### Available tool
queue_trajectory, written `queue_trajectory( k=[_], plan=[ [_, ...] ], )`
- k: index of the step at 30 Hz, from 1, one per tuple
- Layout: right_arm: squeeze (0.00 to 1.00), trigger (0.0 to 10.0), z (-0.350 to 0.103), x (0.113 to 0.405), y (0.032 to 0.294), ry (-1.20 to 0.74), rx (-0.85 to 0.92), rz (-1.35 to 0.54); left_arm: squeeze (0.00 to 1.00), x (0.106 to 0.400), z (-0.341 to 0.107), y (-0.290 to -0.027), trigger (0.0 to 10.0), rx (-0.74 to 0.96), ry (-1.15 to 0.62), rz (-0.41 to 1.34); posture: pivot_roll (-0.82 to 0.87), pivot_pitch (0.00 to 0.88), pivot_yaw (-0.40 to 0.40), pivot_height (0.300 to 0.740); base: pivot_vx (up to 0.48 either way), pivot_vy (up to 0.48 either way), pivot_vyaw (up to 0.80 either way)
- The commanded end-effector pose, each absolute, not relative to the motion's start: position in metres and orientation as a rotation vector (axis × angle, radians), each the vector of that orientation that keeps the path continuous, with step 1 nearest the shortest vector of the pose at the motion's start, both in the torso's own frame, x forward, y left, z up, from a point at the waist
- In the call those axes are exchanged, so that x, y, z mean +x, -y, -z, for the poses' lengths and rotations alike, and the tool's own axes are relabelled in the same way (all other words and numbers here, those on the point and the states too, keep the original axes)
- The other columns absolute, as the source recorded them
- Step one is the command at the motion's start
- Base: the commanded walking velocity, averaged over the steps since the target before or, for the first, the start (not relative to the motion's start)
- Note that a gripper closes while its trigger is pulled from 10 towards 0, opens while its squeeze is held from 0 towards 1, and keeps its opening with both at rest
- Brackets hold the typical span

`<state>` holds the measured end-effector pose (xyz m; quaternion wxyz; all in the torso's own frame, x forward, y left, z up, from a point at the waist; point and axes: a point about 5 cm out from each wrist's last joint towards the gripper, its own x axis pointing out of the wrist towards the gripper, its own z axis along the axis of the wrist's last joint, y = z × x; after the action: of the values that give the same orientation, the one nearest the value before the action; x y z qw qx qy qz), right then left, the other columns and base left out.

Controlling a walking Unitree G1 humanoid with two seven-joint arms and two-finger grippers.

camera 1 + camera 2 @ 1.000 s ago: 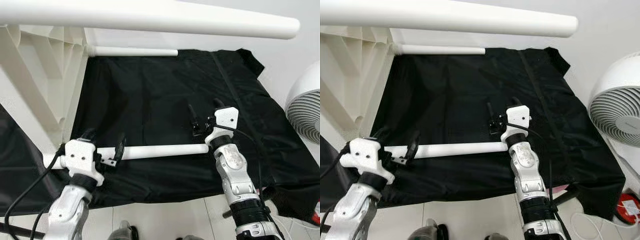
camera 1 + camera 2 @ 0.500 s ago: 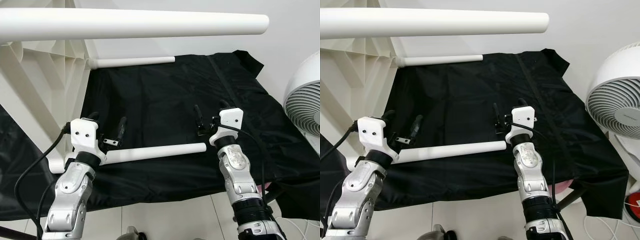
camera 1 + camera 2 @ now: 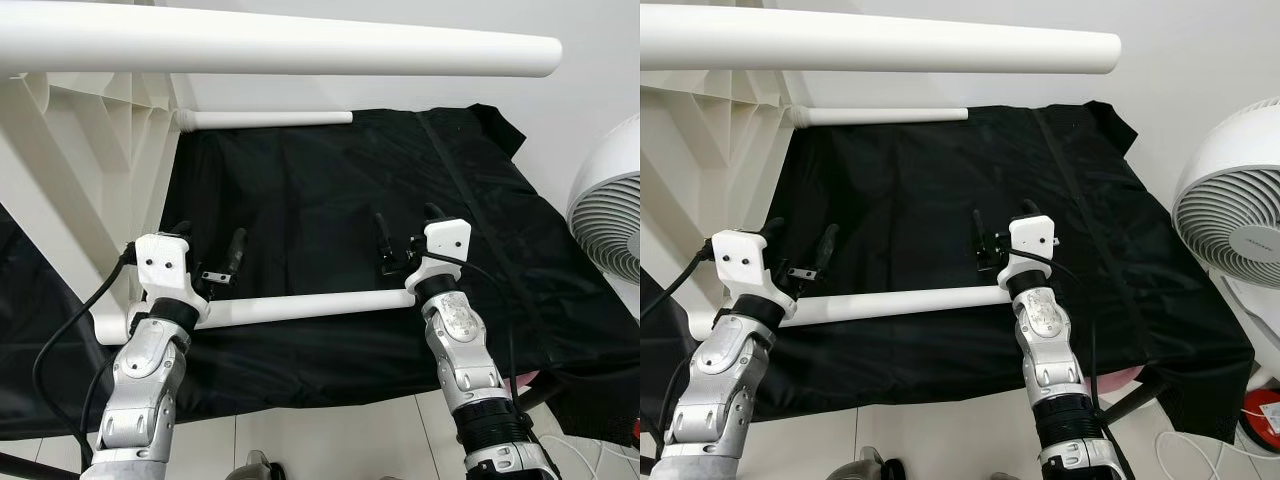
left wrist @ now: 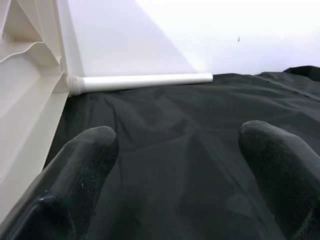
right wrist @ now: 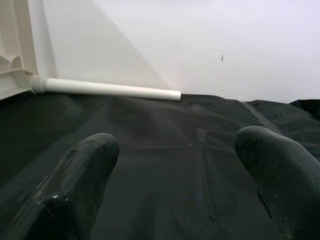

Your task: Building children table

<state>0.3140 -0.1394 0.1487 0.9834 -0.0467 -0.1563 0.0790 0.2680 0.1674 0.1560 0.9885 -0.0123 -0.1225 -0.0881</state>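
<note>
table: white plastic tabletop tipped on its side at the robot's left, ribbed underside facing in — on a black cloth spread over a work table.
legs: three white tube legs stick out sideways from it. top leg runs across high in the head views; far leg lies low by the wall; near leg runs along the cloth's front part, just in front of both grippers.
left gripper: fingers spread apart, holding nothing, over the near leg close to where it meets the tabletop. Contact with the leg — can't tell.
right gripper: fingers also spread, empty, just past the near leg's free end. Wrist sits right at the tube tip.
wrist views: both look across bare cloth to the far leg and the white wall; nothing between the fingertips.
fan: white fan at the robot's right, beside the cloth.
</note>
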Motion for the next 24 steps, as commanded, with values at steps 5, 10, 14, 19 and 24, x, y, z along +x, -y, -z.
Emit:
queue_trajectory(
  k=[5, 10, 14, 19, 24],
  plan=[
    [0.00, 10.0, -0.1500, 0.3136, 0.1404, 0.324, -0.132, -0.166, 0.00, 0.2670, -0.1553, -0.1700, 10.0, -0.005, 0.262, 0.099, -0.01, 0.037, 0.043, 0.740, 0.000, 0.000, 0.00],
    [0.00, 10.0, -0.1485, 0.3119, 0.1433, 0.317, -0.142, -0.161, 0.00, 0.2672, -0.1555, -0.1696, 10.0, 0.013, 0.269, 0.095, -0.01, 0.046, 0.039, 0.740, 0.000, 0.000, 0.10],
    [0.00, 10.0, -0.1481, 0.3118, 0.1454, 0.314, -0.146, -0.158, 0.00, 0.2676, -0.1565, -0.1688, 10.0, 0.030, 0.275, 0.093, -0.01, 0.054, 0.038, 0.740, 0.000, 0.000, 0.77],
    [0.00, 10.0, -0.1469, 0.3114, 0.1462, 0.309, -0.149, -0.153, 0.00, 0.2668, -0.1555, -0.1672, 10.0, 0.051, 0.275, 0.098, -0.01, 0.062, 0.036, 0.740, 0.000, 0.000, 0.80],
    [0.00, 10.0, -0.1462, 0.3105, 0.1475, 0.308, -0.132, -0.148, 0.00, 0.2647, -0.1549, -0.1657, 10.0, 0.078, 0.276, 0.103, -0.01, 0.071, 0.036, 0.740, 0.000, 0.000, 0.48]
  ],
)
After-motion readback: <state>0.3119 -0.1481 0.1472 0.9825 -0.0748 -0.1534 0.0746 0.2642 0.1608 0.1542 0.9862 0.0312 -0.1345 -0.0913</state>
